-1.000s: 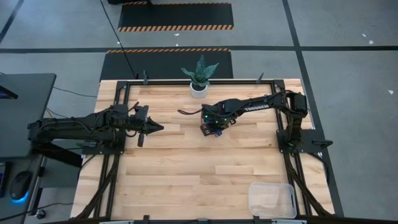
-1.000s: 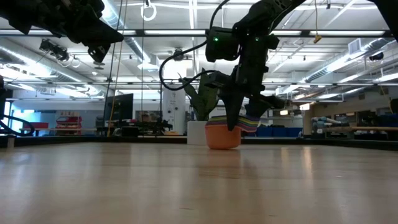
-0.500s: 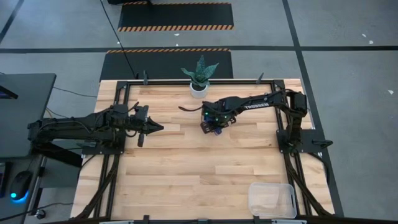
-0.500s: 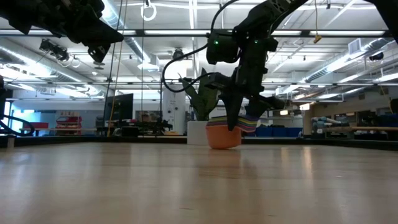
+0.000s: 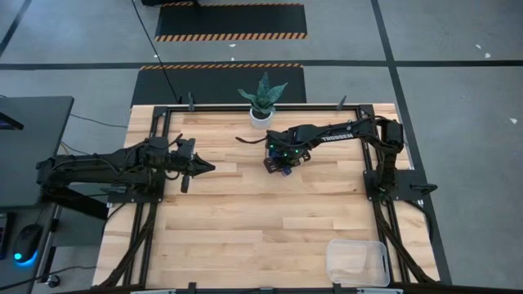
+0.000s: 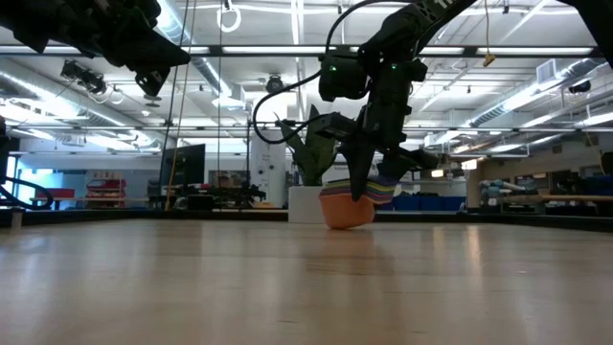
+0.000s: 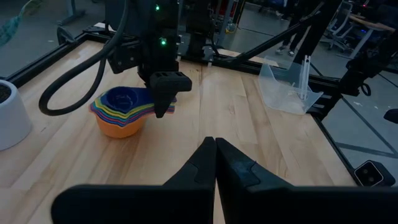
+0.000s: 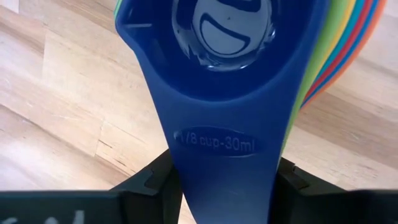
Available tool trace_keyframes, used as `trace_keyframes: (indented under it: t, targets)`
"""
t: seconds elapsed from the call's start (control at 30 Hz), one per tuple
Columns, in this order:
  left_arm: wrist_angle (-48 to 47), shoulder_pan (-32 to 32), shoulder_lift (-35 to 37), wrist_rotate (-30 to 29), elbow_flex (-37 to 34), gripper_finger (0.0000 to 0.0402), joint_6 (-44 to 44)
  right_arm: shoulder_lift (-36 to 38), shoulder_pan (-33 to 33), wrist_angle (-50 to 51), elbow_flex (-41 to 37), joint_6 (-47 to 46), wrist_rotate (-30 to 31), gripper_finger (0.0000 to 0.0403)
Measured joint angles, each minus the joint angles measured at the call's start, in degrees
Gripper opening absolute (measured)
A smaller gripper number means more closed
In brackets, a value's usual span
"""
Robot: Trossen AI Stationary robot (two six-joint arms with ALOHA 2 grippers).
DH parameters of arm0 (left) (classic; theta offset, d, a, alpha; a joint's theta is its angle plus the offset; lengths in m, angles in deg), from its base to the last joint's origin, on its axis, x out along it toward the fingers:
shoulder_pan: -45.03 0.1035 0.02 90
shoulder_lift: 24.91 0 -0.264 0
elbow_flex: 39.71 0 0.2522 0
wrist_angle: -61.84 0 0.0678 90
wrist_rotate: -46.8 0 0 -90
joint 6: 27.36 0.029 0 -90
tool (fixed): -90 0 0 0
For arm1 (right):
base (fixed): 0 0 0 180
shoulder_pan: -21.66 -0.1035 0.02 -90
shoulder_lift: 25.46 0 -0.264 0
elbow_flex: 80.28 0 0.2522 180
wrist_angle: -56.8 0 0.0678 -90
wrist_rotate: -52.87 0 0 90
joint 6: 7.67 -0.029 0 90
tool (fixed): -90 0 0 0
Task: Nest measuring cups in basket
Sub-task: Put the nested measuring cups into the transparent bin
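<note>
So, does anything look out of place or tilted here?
Yes. The nested cups sit tipped, their handles raised in the right gripper, far from the basket, which lies at the table's opposite corner. The left gripper waits shut over the table's left side.

I see bare table (image 5: pixel 245 220) from the centre to the basket (image 5: pixel 357 261) at five o'clock. The plant pot (image 5: pixel 261 117) at twelve o'clock crowds the nested measuring cups (image 7: pixel 123 111), and the left end effector (image 5: pixel 211 169) blocks nine o'clock.
</note>
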Motion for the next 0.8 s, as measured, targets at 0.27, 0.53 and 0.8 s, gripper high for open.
trace_keyframes:
  t: [0.27,0.53,0.8]
  targets:
    - [0.0,0.0,0.0,0.0,0.0,0.0013,0.0,0.0,0.0,0.0,0.0,0.0,0.0,0.0161]
    - [0.0,0.0,0.0,0.0,0.0,0.0013,0.0,0.0,0.0,0.0,0.0,0.0,-1.1,0.0151]
    - [0.0,0.0,0.0,0.0,0.0,0.0013,0.0,0.0,0.1,0.0,0.0,0.0,-1.1,0.0142]
